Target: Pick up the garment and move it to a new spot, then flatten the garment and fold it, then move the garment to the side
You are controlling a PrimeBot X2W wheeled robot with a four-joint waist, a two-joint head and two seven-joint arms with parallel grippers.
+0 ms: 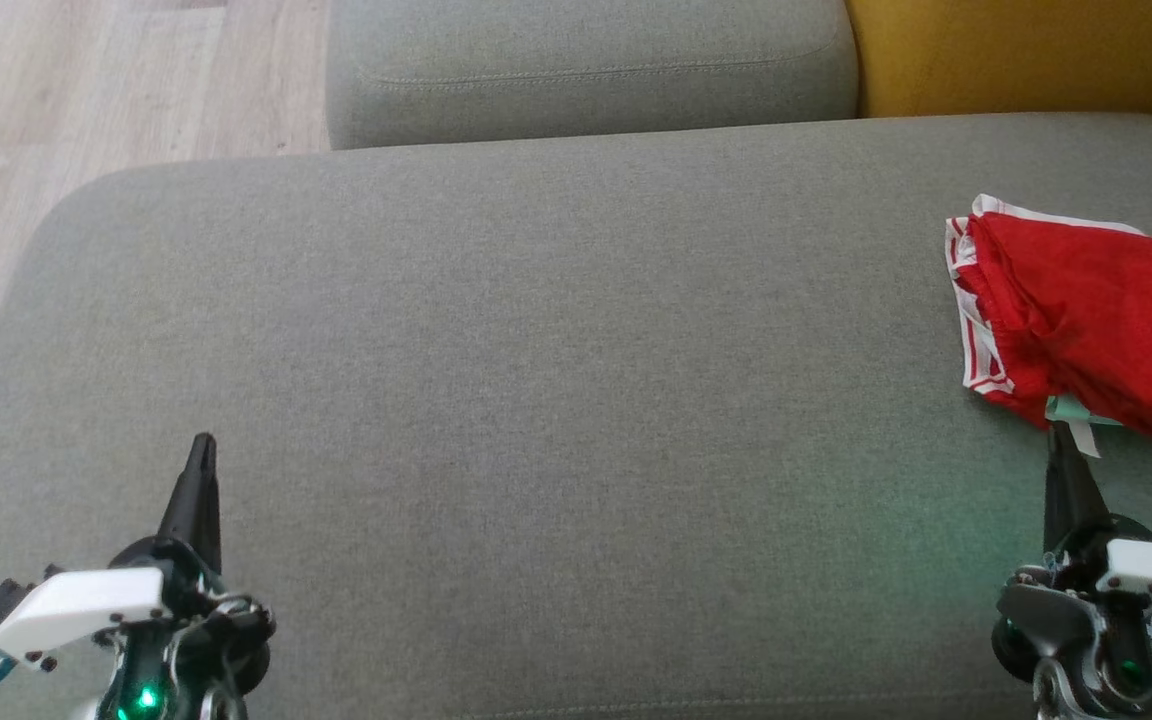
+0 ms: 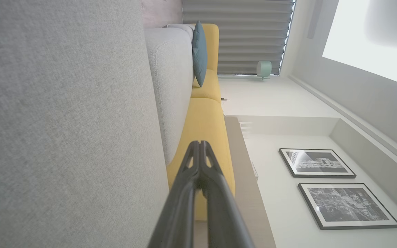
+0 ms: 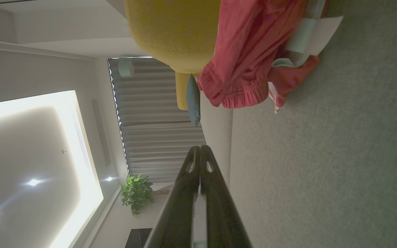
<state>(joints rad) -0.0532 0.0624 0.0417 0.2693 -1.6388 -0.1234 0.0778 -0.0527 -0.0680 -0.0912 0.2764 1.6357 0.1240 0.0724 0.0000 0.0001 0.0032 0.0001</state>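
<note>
garment (image 1: pixel 1086 320), red with white striped trim along its left edge, lies folded in a compact bundle at the far right of the wide grey cushion (image 1: pixel 536 400), running off the right edge of the head view. a pale mint and white label (image 1: pixel 1074 412) pokes out from under its near edge. the right gripper (image 1: pixel 1058 432) sits at the lower right, its two dark fingers pressed together into one point and holding nothing. its tip is just beside that label, and i cannot tell whether the two touch. in the right wrist view the closed fingers point past the bundle, which lies on the grey fabric ahead and off to one side of them. the left gripper (image 1: pixel 203 442) is at the lower left, well apart from the garment, its jaws likewise pressed tight and empty over bare cushion. beyond the cushion are a second grey seat (image 1: pixel 586 70), a yellow sofa (image 1: pixel 1016 50) behind the garment, and pale wood floor (image 1: pixel 86 100) at the far left.
</note>
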